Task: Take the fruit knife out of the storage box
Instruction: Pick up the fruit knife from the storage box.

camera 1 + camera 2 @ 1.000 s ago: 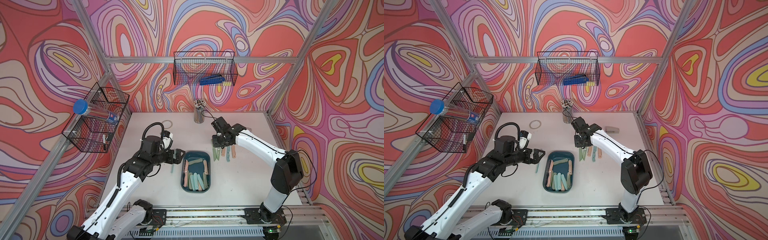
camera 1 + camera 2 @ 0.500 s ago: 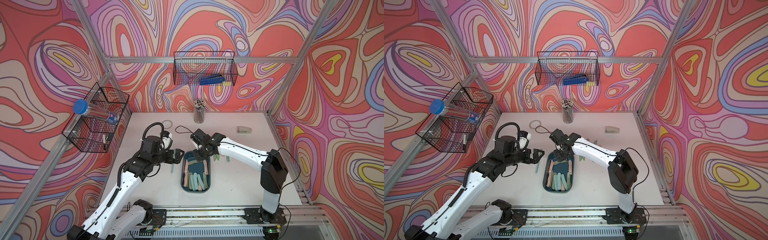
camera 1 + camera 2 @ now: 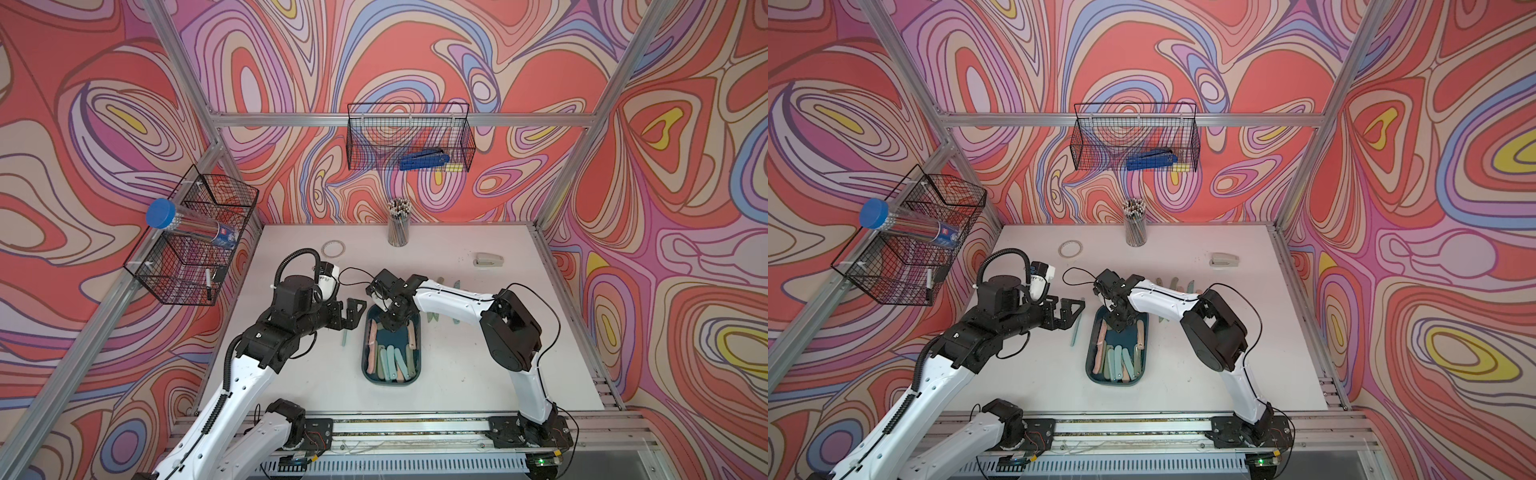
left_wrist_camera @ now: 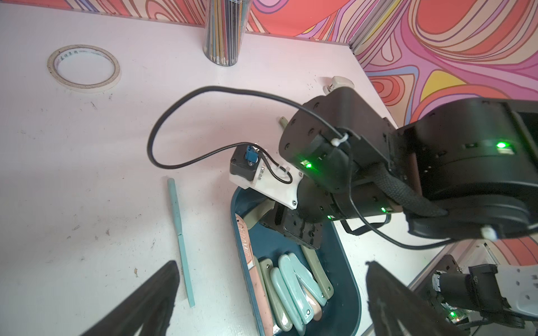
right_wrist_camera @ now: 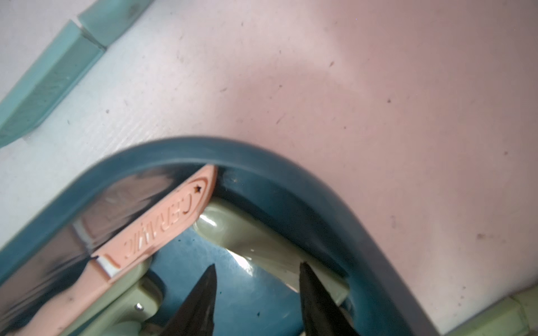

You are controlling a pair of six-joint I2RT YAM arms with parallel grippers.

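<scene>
Right claw [image 5: 257, 293] noted parted and empty, tips set inside storage box [image 5: 203, 144] above olive knife [image 5: 230, 229]. Left claw [image 3: 355, 314] spread wide, empty, beside the box.

Swirling red, pink, lilac and blue patterns covered the walls [image 3: 415, 50] on three sides. Aluminium bars [image 3: 282, 119] framed the corners. One black wire basket [image 3: 409, 137] hung on the back wall, a second basket [image 3: 174, 286] on the left. The white bench [image 3: 478, 365] was scuffed and evenly lit.

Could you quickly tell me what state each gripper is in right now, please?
Left gripper: open, holding nothing.
Right gripper: open, holding nothing, fingertips over the storage box.
</scene>
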